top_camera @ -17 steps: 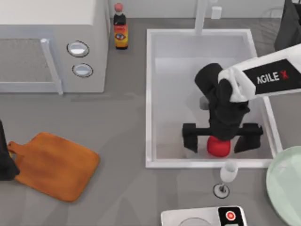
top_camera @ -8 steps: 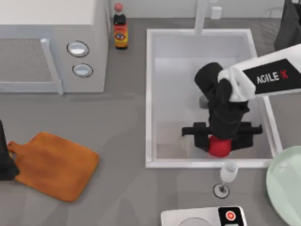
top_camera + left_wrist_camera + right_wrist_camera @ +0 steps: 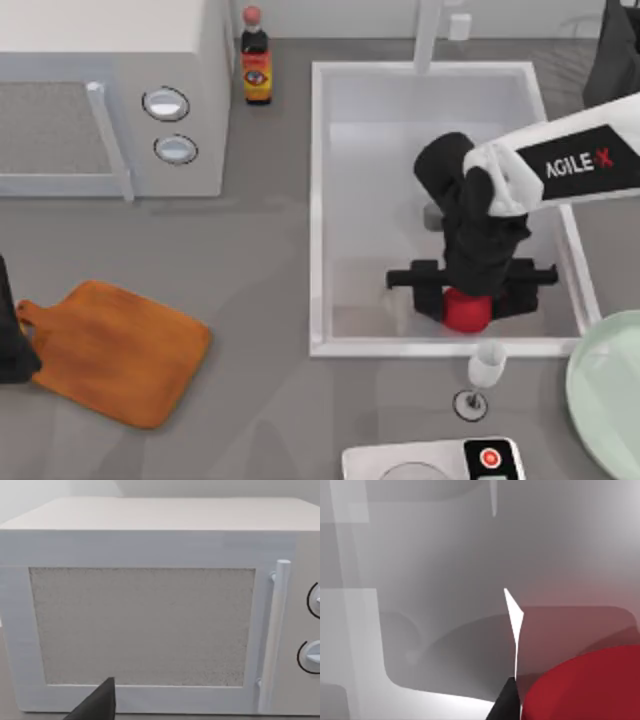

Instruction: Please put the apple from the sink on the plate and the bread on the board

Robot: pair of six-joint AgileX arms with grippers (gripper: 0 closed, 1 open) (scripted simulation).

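The red apple (image 3: 466, 313) lies in the white sink (image 3: 316, 200) near its front wall, and my right gripper (image 3: 467, 298) reaches down into the basin, shut on it from both sides. In the right wrist view the apple (image 3: 590, 690) looms close beside one dark fingertip (image 3: 505, 706). The mint-green plate (image 3: 608, 400) sits at the table's right edge, in front of the sink. The wooden board (image 3: 115, 350) lies at the front left. My left gripper (image 3: 10, 340) is parked at the left edge by the board's handle. The bread is out of view.
A wine glass (image 3: 485, 375) stands just in front of the sink rim, close to the apple. A white scale (image 3: 440, 462) sits at the front edge. A microwave (image 3: 100, 100) and a sauce bottle (image 3: 257, 60) stand at the back left; the faucet (image 3: 428, 30) rises behind the sink.
The right gripper's fingers, spread wide around the apple a second ago, have come together onto it. The left arm has not moved.
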